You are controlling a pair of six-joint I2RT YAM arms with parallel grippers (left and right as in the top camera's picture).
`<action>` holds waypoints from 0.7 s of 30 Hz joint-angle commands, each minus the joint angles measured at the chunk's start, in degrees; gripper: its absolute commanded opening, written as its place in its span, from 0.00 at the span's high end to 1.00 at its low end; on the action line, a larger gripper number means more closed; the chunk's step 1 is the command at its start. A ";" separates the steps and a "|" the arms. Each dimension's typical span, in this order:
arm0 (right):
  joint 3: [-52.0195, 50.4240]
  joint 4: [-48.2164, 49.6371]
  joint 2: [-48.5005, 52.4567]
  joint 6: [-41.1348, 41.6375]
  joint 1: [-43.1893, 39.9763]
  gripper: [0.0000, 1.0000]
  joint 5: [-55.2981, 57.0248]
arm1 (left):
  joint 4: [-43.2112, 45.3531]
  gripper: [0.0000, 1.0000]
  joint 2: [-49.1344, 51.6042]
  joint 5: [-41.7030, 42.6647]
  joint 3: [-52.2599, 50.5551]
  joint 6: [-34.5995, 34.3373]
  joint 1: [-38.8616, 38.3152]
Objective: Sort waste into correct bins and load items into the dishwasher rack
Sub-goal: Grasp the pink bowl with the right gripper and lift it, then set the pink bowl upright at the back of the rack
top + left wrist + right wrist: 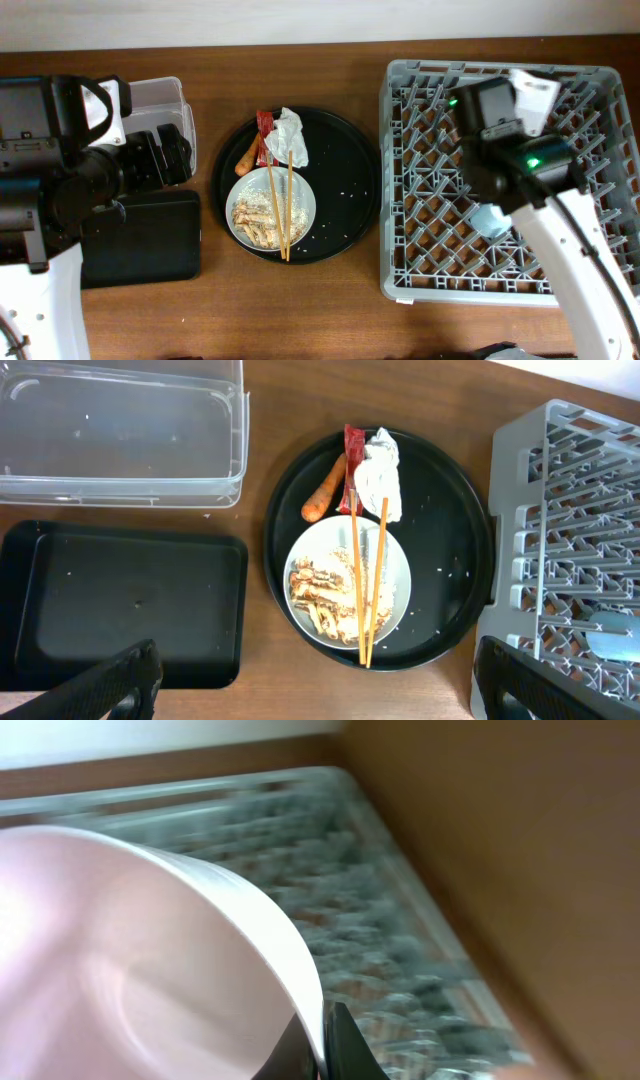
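My right gripper (325, 1045) is shut on the rim of the pale pink bowl (130, 960) and holds it over the grey dishwasher rack (420, 250); the bowl shows pale in the overhead view (537, 95). A light-blue cup (490, 218) lies in the rack. The white shallow bowl (398, 555) holds beige food scraps (322, 600), with chopsticks (370, 590) laid across it. A crumpled napkin (378, 475), a red wrapper (351, 460) and a carrot scrap (325, 490) lie behind it. My left gripper (320, 690) is open and empty, high above the table.
The bowl and waste sit on a large round black tray (345, 190). The clear tub (120, 430) stands at the far left, with the shallow black rectangular tray (120, 600) in front of it. The rack (560, 530) is close to the round tray's right edge.
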 commanded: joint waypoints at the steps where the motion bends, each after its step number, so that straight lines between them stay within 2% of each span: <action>1: -1.27 -0.26 4.96 3.61 -11.13 0.96 10.80 | 0.07 0.01 0.09 -0.42 0.37 -0.70 0.09; 3: -1.27 4.52 10.45 3.04 -18.43 0.96 10.80 | 0.04 0.01 0.09 -0.42 0.37 -0.70 0.09; 4: -1.27 5.97 12.09 1.64 -19.21 0.96 10.84 | 0.04 0.01 0.09 -0.42 0.37 -0.70 0.09; 8: -1.27 16.24 23.34 -7.41 -19.78 0.96 17.03 | 0.04 0.01 0.09 -0.42 0.37 -0.70 0.09; 11: -1.27 19.85 28.24 -8.83 -18.91 0.96 16.92 | 0.04 0.01 0.09 -0.42 0.37 -0.70 0.09; 14: -1.27 23.21 31.08 -12.26 -18.64 0.96 16.87 | 0.04 0.01 0.09 -0.42 0.37 -0.70 0.09; 21: -1.27 26.32 31.23 -13.53 -14.69 0.96 14.49 | 0.04 0.00 0.09 -0.42 0.37 -0.70 0.09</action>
